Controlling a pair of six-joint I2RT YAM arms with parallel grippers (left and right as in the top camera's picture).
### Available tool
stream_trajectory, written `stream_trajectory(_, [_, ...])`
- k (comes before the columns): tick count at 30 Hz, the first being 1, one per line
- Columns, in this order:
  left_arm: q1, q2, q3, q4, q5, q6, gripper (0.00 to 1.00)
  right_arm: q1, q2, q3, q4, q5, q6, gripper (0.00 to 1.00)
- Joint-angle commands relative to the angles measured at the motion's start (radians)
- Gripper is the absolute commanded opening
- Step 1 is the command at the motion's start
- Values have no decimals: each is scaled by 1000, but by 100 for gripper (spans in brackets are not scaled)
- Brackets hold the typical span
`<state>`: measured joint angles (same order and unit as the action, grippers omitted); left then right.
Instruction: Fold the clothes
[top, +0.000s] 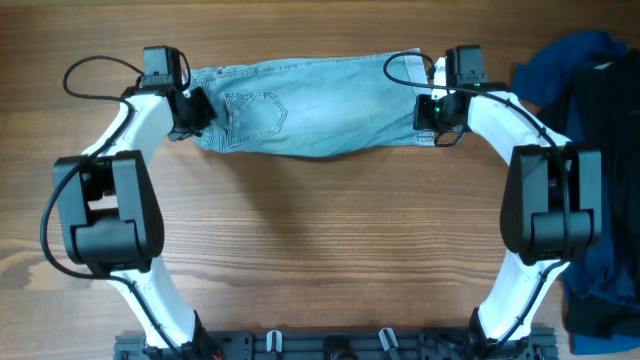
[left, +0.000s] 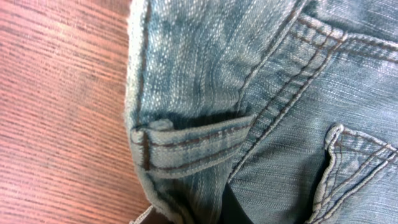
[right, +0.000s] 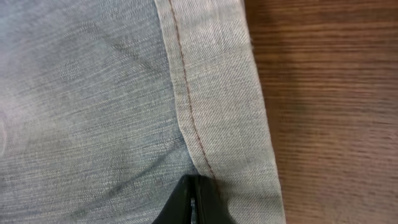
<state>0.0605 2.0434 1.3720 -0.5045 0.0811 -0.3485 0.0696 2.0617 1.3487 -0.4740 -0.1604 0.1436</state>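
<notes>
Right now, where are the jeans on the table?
In the overhead view the jeans lie stretched across the far middle of the table, between the left hand and right hand.

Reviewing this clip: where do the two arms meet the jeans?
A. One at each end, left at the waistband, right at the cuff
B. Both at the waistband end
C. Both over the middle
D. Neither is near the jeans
A: overhead, the left gripper is at the waistband end of the jeans near the back pocket, and the right gripper at the hemmed cuff.

probably lab: bare wooden table (top: 320, 250)
</notes>
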Motion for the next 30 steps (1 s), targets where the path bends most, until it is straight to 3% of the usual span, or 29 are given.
stream_trajectory(1, [-14,40,-17,30,-72,5,9,2,21,-31,-35,-21,3,4])
stream_trajectory(7, [-23,40,-17,56,-72,5,14,2,22,-54,-231,23,117,4])
stream_trajectory(15, [-22,40,-17,78,-72,5,14,2,22,-159,-249,35,149,4])
stream_trajectory(24, [-22,37,-16,120,-72,5,14,2,-53,-122,-308,-6,140,4])
stream_trajectory(26, [-22,27,-10,120,-84,6,28,2,-113,-105,-317,-13,111,4])
stream_trajectory(27, [-22,18,-8,120,-96,5,68,2,-154,-98,-316,-17,90,4])
stream_trajectory(28, [-22,8,-8,120,-103,5,86,2,-188,-96,-310,-17,81,4])
stream_trajectory(29, [-22,-2,-8,120,-107,5,96,2,-223,-96,-298,-18,65,4])
stream_trajectory(30, [-22,-13,-8,120,-112,5,99,2,-256,-96,-283,-17,61,4])
